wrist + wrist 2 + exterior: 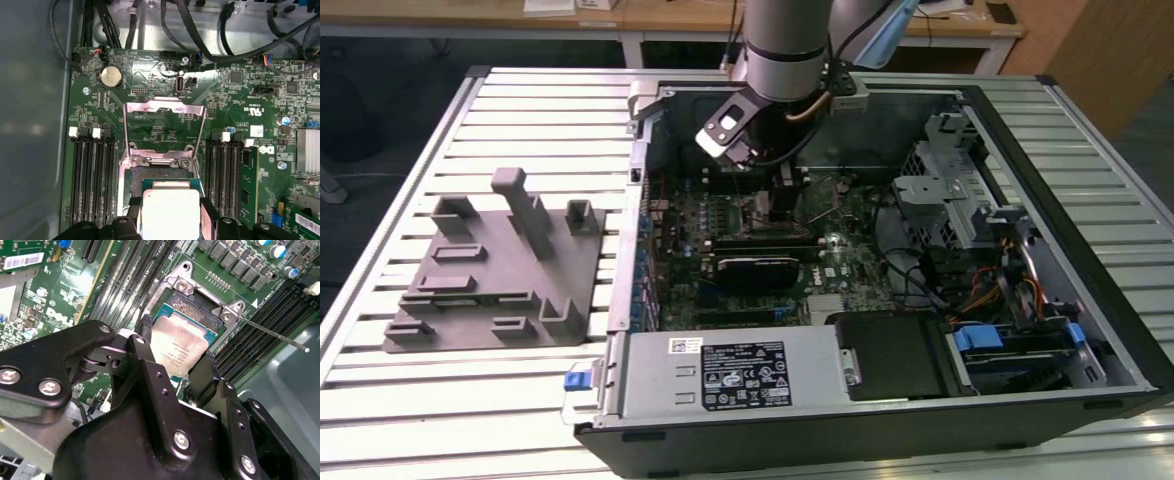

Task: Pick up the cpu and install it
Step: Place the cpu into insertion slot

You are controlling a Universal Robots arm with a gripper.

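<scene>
- Reaching down into the open computer case (pixel 854 440) in the upper middle of the exterior view, the arm sets its hand (pixel 781 212) over the green motherboard (pixel 674 250).
- In both wrist views the hand's two black fingers (pixel 146 332) press against opposite edges of the cpu (pixel 179 351), gripping it with its silver-grey top facing up.
- The cpu sits directly over the open socket (pixel 157 172); whether it already rests in it I cannot tell.
- The socket's metal load plate (pixel 165 106) stands swung up, and its thin lever (pixel 272 334) juts out free.
- Memory slots (pixel 90 175) flank the socket on both sides, and a coin battery (pixel 111 76) lies beyond the load plate.
- On the exterior view's left, a grey plastic fixture (pixel 487 275) lies on the slatted desk (pixel 400 150), just beside the case.
</scene>
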